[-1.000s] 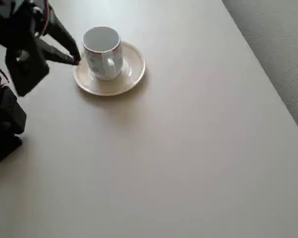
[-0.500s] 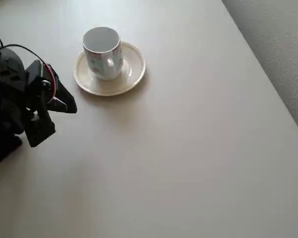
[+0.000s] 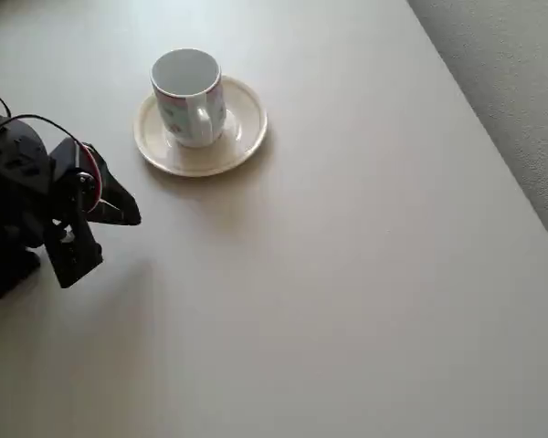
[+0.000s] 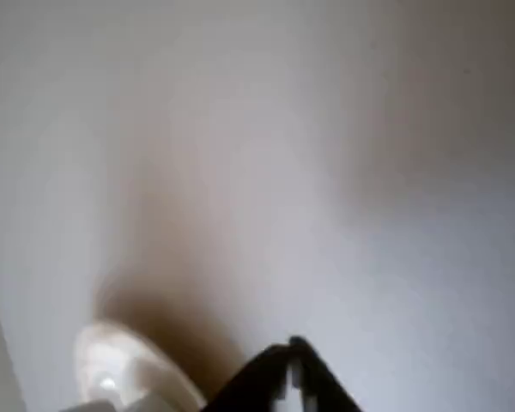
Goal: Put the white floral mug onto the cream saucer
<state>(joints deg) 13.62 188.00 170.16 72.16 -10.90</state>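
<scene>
The tabletop (image 3: 347, 274) is a plain, pale, matte surface that takes up most of the overhead view, its right edge running on a slant from the top toward the lower right. Beyond that edge lies a strip of grey, finely textured floor (image 3: 521, 82).

The black arm (image 3: 18, 219) sits at the left edge of the overhead view, folded low over the tabletop, with thin red and black wires looping over its upper joint.

The cream saucer (image 3: 242, 137) lies flat on the tabletop in the upper left part of the overhead view, round and glossy, well apart from the arm. In the wrist view a blurred pale curve at the lower left is its rim (image 4: 120, 365), with a dark shadow beside it.

The white floral mug (image 3: 189, 99) stands upright on the saucer, within its rim and toward the saucer's upper-left side. Its mouth faces up, its loop handle faces the lower edge of the overhead view, and faint pink and green prints show on its wall.

The hand (image 3: 128, 212) points to the right in the overhead view, below and to the left of the saucer, touching neither it nor the mug. In the wrist view its dark fingertips (image 4: 292, 356) meet at a point, so it is clenched and grasps nothing.
</scene>
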